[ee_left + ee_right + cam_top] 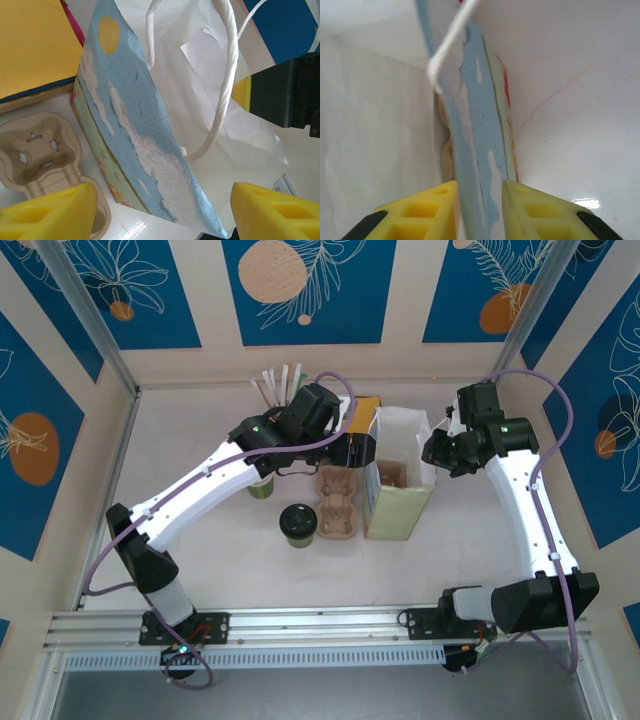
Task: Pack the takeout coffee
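Beige walls (200,365) with blue leaf panels (150,290) close a white table (200,570) on three sides. About in the middle of the table, a little to the right, stands a paper bag (398,508) with its mouth open upward. Something brown of cardboard (396,476) lies inside it, but I cannot tell what.

At the left of the bag a cardboard cup carrier (338,505) lies flat on the table. The takeout coffee (298,521), olive-green with its black lid on, stands upright just beside the near left edge of this carrier. It is outside the bag, and no pincer touches it.

More to the far left, a lidless green cup (261,487) is half hidden under the left arm. Behind it some straws (280,383) stand up near the far wall. A yellow box (366,408) lies just beside the far left corner of the bag.

The left pincer (164,192) is at the left wall of the bag. Its yellow fingers (55,210) stand wide apart with the blue edge of the bag between them, and they hold nothing. A white string handle (225,100) hangs in a loop over the open mouth.

The right pincer (479,187) is at the right side of the bag. Its two fingers are closing on the thin blue wall, one on each side, but it does not have hold of the bag yet.
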Motion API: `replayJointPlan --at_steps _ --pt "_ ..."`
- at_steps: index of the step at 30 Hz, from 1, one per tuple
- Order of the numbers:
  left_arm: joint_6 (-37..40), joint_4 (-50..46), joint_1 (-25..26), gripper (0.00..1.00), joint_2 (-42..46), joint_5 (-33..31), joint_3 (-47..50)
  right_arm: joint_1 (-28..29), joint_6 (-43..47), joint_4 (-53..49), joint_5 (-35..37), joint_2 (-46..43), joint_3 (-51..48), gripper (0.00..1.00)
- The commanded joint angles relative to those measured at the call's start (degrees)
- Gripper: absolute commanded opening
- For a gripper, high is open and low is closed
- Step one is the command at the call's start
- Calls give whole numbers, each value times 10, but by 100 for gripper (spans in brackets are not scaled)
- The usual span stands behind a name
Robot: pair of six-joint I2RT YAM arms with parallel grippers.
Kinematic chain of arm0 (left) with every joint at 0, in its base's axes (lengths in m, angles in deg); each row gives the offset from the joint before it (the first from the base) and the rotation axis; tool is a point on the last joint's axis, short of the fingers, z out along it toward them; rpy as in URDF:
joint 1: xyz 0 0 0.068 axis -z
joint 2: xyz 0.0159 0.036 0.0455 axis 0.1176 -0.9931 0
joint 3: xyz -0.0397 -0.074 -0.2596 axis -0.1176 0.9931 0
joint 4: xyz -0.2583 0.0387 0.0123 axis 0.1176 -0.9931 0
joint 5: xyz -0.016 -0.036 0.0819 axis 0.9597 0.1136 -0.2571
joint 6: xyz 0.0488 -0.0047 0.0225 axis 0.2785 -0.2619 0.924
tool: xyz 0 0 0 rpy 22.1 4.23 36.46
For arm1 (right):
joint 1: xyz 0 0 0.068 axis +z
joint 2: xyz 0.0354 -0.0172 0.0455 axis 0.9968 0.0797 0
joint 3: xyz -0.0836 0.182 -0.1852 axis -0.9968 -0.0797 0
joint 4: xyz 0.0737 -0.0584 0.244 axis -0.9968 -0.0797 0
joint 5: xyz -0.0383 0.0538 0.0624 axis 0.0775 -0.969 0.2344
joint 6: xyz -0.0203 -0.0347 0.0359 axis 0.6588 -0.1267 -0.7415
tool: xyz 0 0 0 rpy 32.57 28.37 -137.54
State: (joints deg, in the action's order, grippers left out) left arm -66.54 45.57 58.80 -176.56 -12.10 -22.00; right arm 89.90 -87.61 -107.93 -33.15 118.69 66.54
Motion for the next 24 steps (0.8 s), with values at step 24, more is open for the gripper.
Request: replayJointPlan --at_steps 24 --pt "23 -5 6 66 -16 2 -40 6 -15 -31 -101 -51 -15 0"
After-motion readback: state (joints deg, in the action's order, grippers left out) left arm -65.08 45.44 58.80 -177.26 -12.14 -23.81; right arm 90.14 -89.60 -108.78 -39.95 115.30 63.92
